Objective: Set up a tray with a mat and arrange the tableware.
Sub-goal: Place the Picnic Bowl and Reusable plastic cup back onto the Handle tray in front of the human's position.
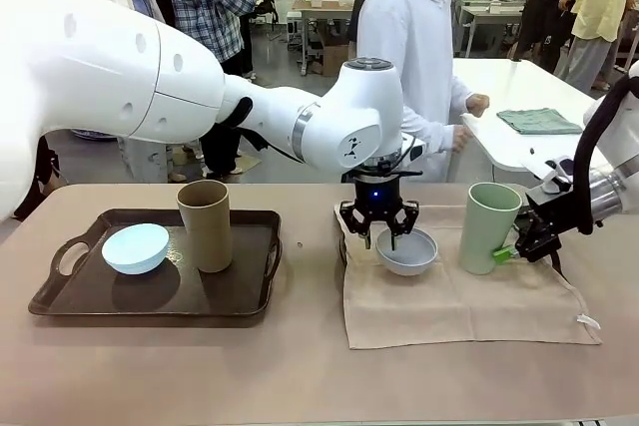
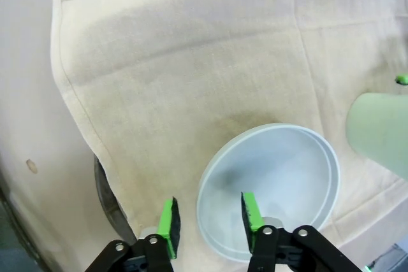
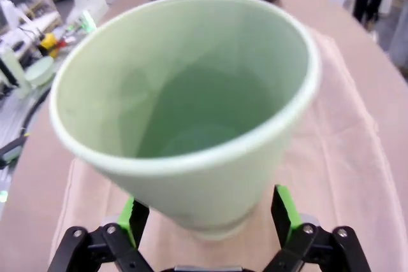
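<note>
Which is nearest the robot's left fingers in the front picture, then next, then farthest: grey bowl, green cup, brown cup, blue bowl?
From the left fingers:
1. Grey bowl, right under them, on the cloth.
2. Green cup, on the cloth, toward the robot's right.
3. Brown cup, in the tray, toward the robot's left.
4. Blue bowl, farther left in the tray.

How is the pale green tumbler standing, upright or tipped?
Upright: the pale green tumbler stands on its base on the beige mat, mouth up, and the right wrist view looks down into its empty inside.
</note>
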Motion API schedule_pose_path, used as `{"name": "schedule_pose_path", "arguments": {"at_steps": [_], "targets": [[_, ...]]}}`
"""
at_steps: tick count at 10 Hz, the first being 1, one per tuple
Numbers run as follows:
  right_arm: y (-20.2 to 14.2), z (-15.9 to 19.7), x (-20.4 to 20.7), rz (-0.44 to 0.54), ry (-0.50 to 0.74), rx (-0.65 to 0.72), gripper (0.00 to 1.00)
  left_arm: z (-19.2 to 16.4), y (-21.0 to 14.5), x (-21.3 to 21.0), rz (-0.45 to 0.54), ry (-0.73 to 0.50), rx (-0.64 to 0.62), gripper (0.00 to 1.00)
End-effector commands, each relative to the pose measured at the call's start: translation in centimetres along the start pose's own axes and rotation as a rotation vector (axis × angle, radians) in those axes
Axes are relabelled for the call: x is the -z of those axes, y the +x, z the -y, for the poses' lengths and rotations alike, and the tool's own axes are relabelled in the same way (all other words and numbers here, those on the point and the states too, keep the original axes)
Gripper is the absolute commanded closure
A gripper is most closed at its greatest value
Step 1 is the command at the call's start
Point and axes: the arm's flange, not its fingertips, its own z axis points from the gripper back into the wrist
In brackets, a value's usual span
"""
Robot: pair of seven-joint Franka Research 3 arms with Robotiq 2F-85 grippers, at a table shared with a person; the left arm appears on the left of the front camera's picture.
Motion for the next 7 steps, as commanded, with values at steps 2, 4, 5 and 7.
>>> {"name": "schedule_pose_path", "arguments": {"at_steps": [2,4,5,7], "targets": [[1.5,-1.3,-3.4,-0.144,-0.063,0.106,0.0,-1.1,-0.9,-2.4,0.002,-0.04,0.031,0.36],[3.7,-2.2,-5.8,-0.252,-0.144,0.239,0.0,-1.4,-2.2,-4.8,0.007,-0.053,0.079,0.16],[5.3,-2.3,-7.4,-0.328,-0.206,0.371,0.0,-1.5,-3.0,-6.3,0.019,-0.05,0.105,0.05],[10.2,-2.9,-9.1,-0.379,-0.286,0.543,0.0,-1.4,-4.7,-10.4,0.043,-0.036,0.152,0.05]]}}
